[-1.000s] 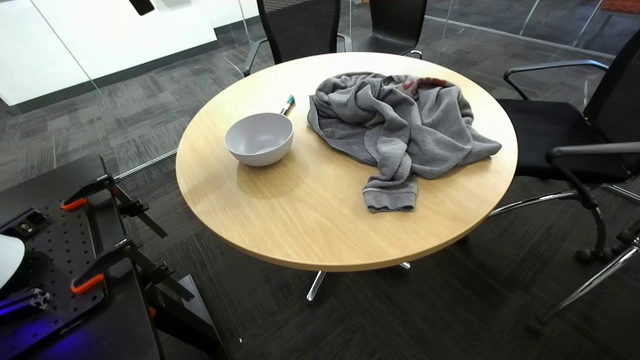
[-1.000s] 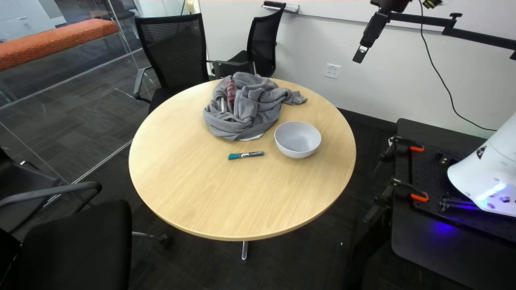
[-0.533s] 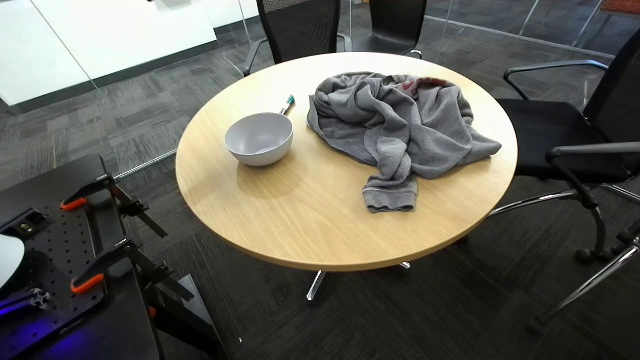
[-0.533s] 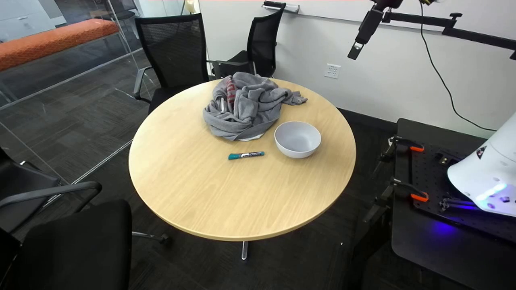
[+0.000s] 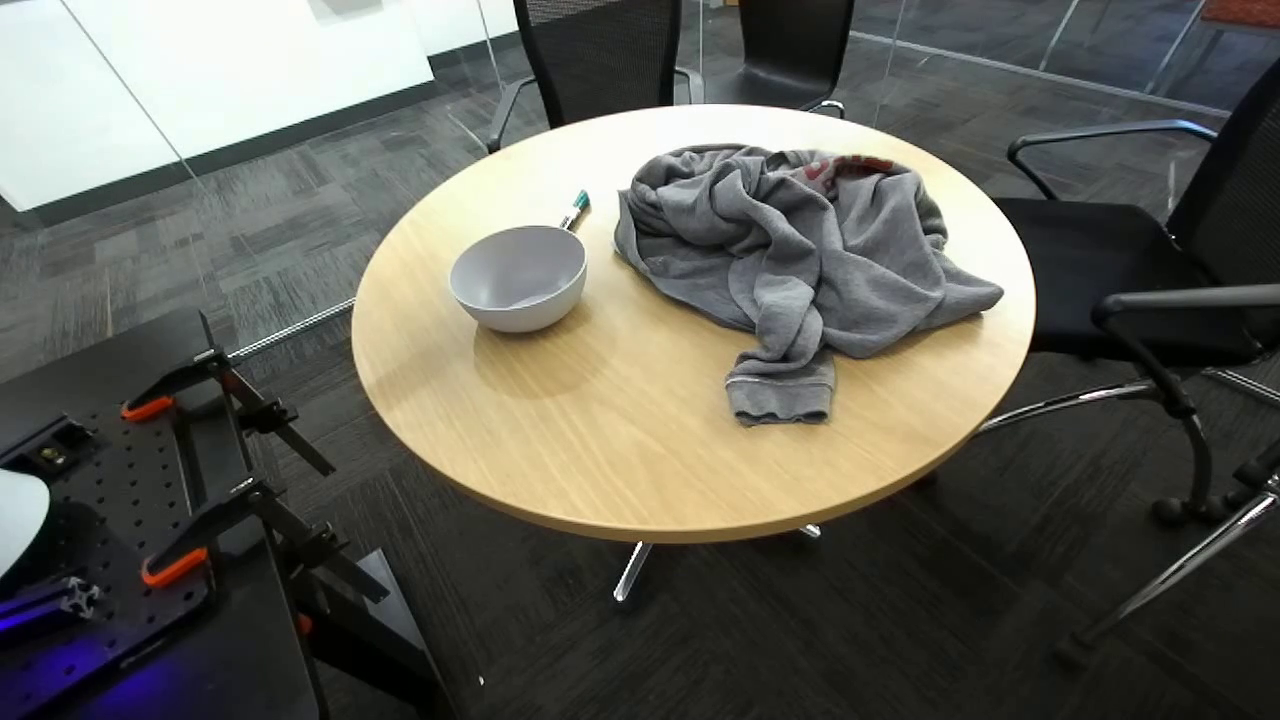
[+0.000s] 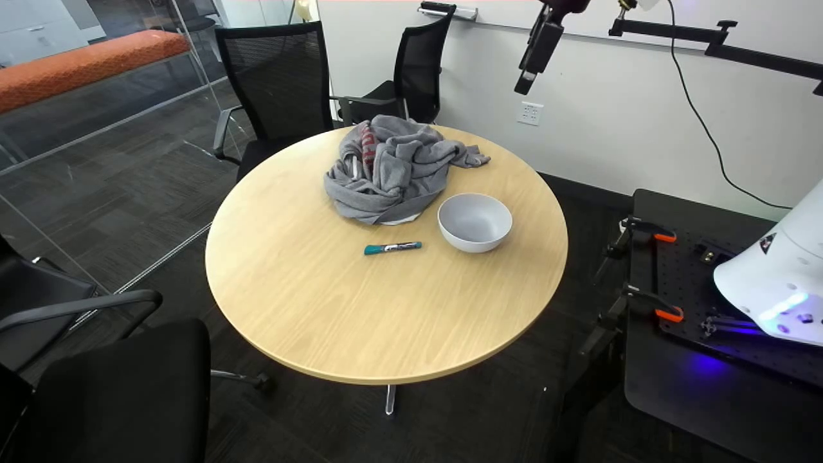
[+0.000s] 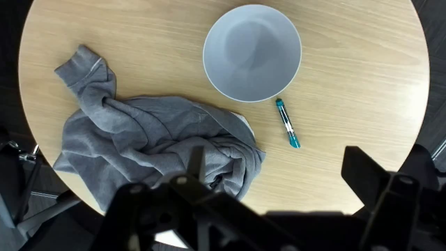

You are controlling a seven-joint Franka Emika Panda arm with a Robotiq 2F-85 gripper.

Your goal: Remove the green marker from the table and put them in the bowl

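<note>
The green marker (image 6: 393, 247) lies flat on the round wooden table (image 6: 360, 315), beside the bowl. It also shows in an exterior view (image 5: 575, 212), partly behind the bowl, and in the wrist view (image 7: 287, 123). The light grey bowl (image 6: 474, 222) stands upright; it shows too in an exterior view (image 5: 518, 280) and the wrist view (image 7: 252, 52), and looks empty. My black gripper (image 6: 524, 82) is high above and apart from the table. In the wrist view my gripper (image 7: 274, 157) has its fingers wide apart with nothing between them, and the marker lies beyond the fingertips.
A crumpled grey sweatshirt (image 5: 790, 250) lies on the table next to the bowl and marker; it shows in the wrist view (image 7: 156, 139). Black chairs (image 6: 276, 90) stand around the table. The robot's black bench (image 6: 701, 360) with clamps is apart from the table.
My gripper has moved leftward in an exterior view, staying high. Its dark tip has left the top of the picture in an exterior view. Marker, bowl and sweatshirt have not moved.
</note>
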